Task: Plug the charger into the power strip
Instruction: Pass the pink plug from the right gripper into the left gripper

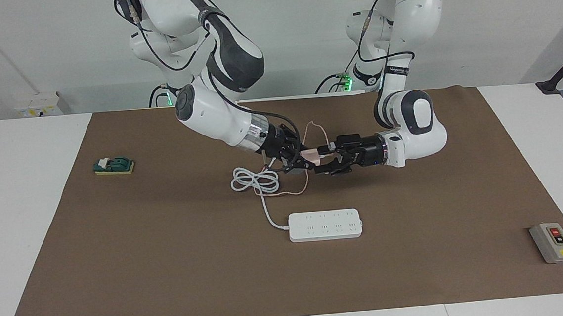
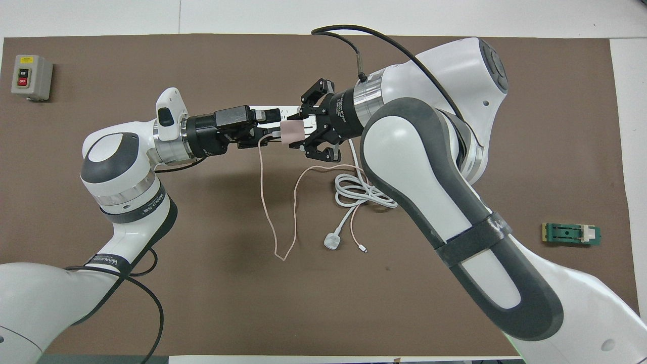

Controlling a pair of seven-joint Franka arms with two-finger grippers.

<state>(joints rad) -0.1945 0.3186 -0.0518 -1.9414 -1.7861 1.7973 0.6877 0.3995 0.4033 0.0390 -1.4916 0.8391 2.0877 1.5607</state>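
Holding one pink charger (image 2: pixel 292 133) aloft, the right gripper (image 2: pixel 299 132) is clenched on it; the left gripper (image 2: pixel 273 129) is released beside it. One power strip (image 1: pixel 325 225), one grey box (image 2: pixel 31 77) reading "ON" and "OFF".

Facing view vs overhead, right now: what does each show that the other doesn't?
Only the facing view: the whole power strip lying bare on the mat, well clear of both grippers, and the arms' bases.

Only the overhead view: the white three-pin plug ending the strip's cord and the small connector ending the pink cable; here the grippers cover most of the strip.

Both: the right gripper shut on the pink charger, the open left gripper right beside it, the grey button box and the green block.
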